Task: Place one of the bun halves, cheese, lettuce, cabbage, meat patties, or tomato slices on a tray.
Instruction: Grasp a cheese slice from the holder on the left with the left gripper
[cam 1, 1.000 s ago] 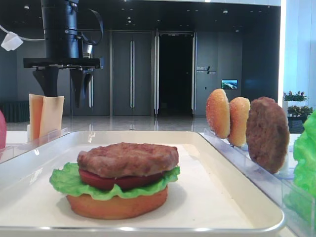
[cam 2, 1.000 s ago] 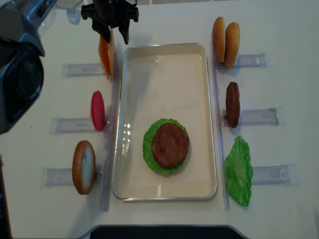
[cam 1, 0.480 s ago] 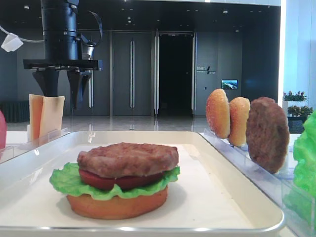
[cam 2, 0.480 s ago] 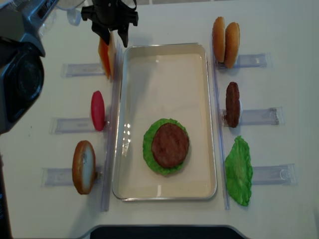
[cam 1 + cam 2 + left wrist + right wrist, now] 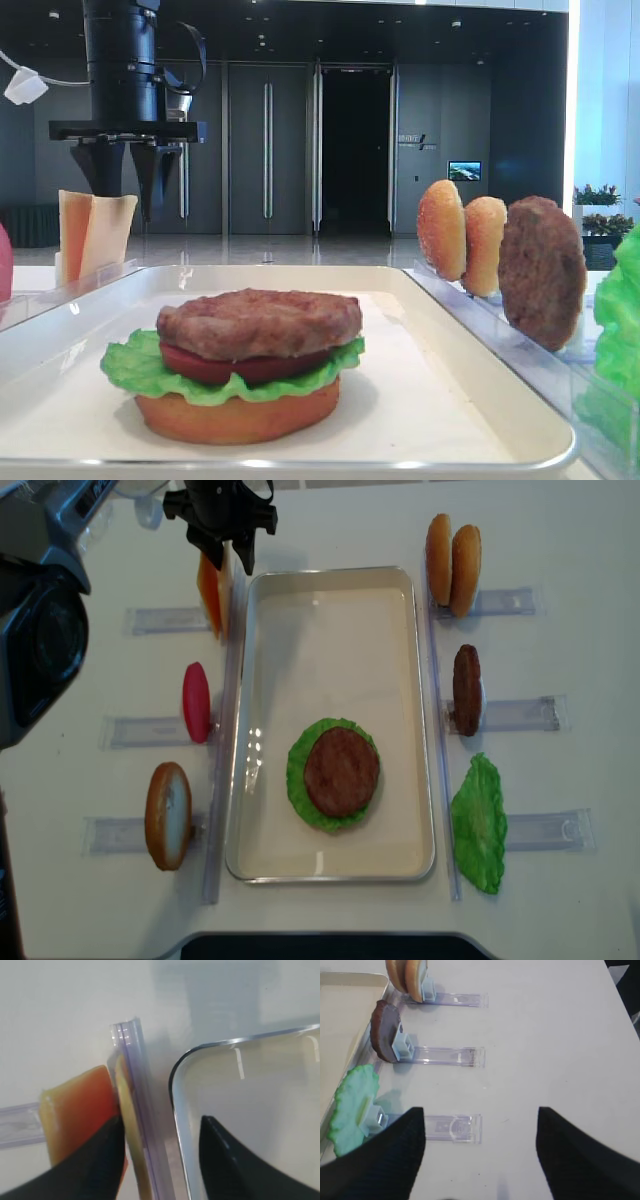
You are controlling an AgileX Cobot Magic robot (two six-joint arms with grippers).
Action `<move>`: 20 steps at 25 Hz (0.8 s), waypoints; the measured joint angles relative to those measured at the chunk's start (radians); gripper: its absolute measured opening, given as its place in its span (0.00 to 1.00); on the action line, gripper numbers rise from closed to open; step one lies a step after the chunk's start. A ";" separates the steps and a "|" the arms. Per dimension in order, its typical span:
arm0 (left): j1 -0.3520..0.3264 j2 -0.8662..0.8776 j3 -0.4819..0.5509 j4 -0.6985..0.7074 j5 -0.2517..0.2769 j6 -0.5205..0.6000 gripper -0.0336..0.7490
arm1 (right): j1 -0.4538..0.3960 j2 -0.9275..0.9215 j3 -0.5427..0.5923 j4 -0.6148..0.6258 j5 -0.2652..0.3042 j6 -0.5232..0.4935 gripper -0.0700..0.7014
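Since a second ago, left gripper (image 5: 226, 552) jaws have narrowed over the cheese (image 5: 213, 592), still parted with nothing gripped. Cheese slices stand upright in a clear rack (image 5: 134, 1110) just beside the tray (image 5: 330, 875); the inner slice sits between the fingers. Step: pick cheese. Next: pinch one slice only. Right gripper (image 5: 480, 1155) open, idle.

A big dark hall is seen behind the white table (image 5: 560, 540). Tall dark doors (image 5: 267, 148) with long shiny handles are set in the back wall, and one doorway (image 5: 355, 150) is left open and black. A small lit screen (image 5: 464, 171) is hung on the wall. Bright daylight is let in at the right, where potted plants (image 5: 597, 196) are kept. The shiny floor (image 5: 300, 249) is lit softly
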 joint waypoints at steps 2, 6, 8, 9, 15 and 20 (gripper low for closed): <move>0.000 0.000 0.000 0.000 0.000 0.007 0.46 | 0.000 0.000 0.000 0.000 0.000 0.000 0.72; 0.000 0.000 0.000 -0.008 0.000 0.027 0.39 | 0.000 0.000 0.000 0.000 0.000 0.000 0.72; 0.000 0.000 0.000 -0.011 0.000 0.030 0.37 | 0.000 0.000 0.000 0.000 0.000 0.000 0.72; 0.000 0.000 0.000 -0.012 0.000 0.032 0.36 | 0.000 0.000 0.000 0.000 0.000 0.000 0.72; 0.000 0.000 0.002 -0.013 -0.001 0.035 0.35 | 0.000 0.000 0.000 0.000 0.000 0.000 0.72; 0.000 0.000 0.002 -0.016 -0.001 0.036 0.28 | 0.000 0.000 0.000 0.000 0.000 0.000 0.72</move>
